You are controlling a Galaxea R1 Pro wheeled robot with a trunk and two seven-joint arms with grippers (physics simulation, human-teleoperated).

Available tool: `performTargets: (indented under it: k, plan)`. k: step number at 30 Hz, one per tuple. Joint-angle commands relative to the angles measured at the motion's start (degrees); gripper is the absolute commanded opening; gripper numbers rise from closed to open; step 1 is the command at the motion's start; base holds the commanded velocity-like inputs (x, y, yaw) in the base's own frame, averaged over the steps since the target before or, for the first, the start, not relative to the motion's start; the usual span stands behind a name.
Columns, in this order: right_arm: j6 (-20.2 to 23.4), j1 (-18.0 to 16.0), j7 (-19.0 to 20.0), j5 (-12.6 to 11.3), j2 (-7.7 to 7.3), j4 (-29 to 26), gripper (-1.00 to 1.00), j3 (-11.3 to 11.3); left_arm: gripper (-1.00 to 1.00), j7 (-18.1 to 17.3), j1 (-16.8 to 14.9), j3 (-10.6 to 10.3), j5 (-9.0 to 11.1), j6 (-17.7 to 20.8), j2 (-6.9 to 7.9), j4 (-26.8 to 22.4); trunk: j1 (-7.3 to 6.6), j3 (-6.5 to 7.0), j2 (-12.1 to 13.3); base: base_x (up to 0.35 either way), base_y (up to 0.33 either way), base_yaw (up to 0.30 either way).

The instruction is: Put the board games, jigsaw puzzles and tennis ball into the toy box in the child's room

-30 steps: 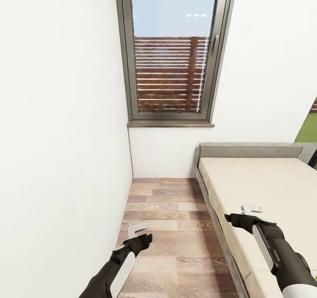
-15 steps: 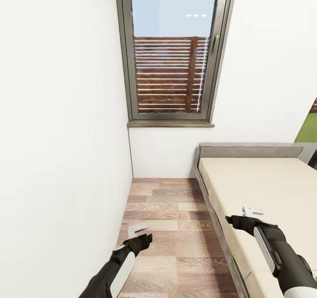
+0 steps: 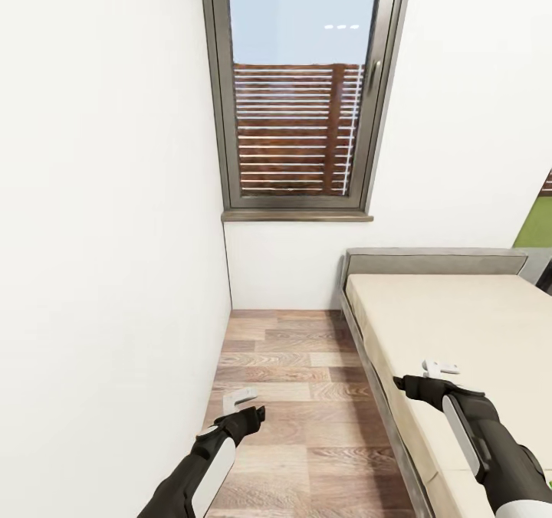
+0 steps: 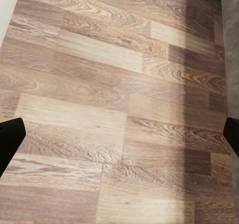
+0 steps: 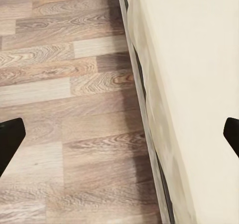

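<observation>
So going left to right in the head view: a plain white wall takes up the whole left side and runs back to a corner. Next to that corner there's a tall narrow window with a dark grey frame, brown slats outside and sky above them.

Below it is a strip of wood floor, long axis running from the robot toward the window wall. The left gripper hangs over that strip with nothing in it; in the left wrist view its two dark fingertips sit at opposite edges of the picture with only floorboards between them, so the jaws are wide apart.

Right of the floor is the bed, cream mattress, grey frame, headboard against the window wall, lengthwise the same direction as the floor strip. Its visible top is bare. The right gripper hovers over the bed's near edge, also spread wide and holding nothing; the right wrist view looks down on the seam where mattress meets floor.

Far right edge, a sliver of green.
</observation>
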Motion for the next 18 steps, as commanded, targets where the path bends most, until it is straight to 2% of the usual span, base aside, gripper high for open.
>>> performTargets:
  k: [1,18]
  plan:
    - [0.3,0.0,0.0,-0.5,0.00,-0.1,1.00,-0.1,1.00,0.5,0.0,-0.2,0.6,0.1,0.03,-0.1,0.00,-0.06,0.0,0.000,0.000,0.000]
    - [0.4,0.0,0.0,-0.6,0.11,-0.1,1.00,-0.1,1.00,0.6,0.0,-0.1,0.6,0.2,0.00,-0.1,0.00,-0.06,0.0,0.000,0.000,0.000]
